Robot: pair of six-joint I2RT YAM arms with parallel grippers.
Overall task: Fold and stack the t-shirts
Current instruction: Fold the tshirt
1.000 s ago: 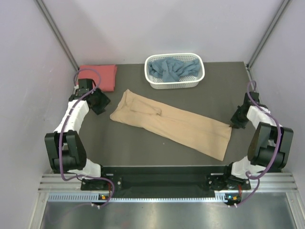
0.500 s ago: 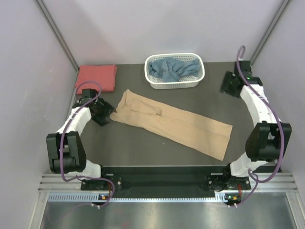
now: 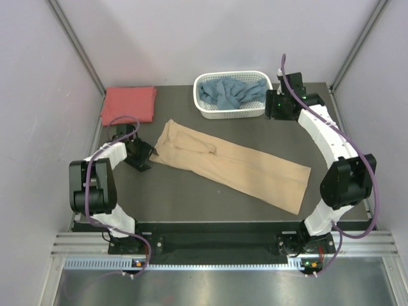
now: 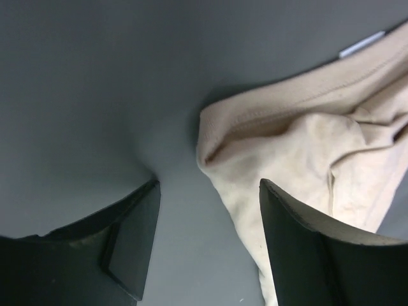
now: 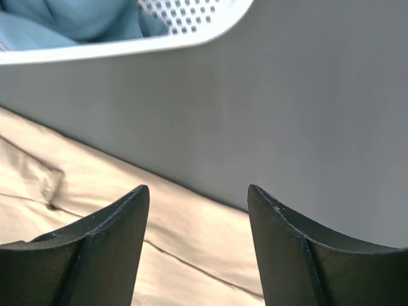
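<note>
A tan t-shirt [image 3: 236, 167] lies folded into a long strip, running diagonally across the dark table. My left gripper [image 3: 145, 157] sits low at its left corner. In the left wrist view the left gripper [image 4: 209, 191] stands open, and the tan t-shirt [image 4: 306, 140] has its corner just ahead of the jaws and its edge along the right finger. A coral-red t-shirt [image 3: 129, 103] lies folded at the back left. A dusty blue t-shirt [image 3: 229, 92] is bunched in the white basket [image 3: 268, 97]. My right gripper [image 3: 275, 106] hovers open beside the basket's right end, holding nothing.
The right wrist view shows the right gripper [image 5: 197, 191] above bare table, with the tan t-shirt [image 5: 76, 185] at lower left and the basket [image 5: 127, 48] holding the blue t-shirt [image 5: 64, 19] at the top. Grey walls enclose the table on three sides.
My right gripper opened, let go of the tan shirt's right end and swung back to the basket. My left gripper moved down at the tan shirt's left corner.
</note>
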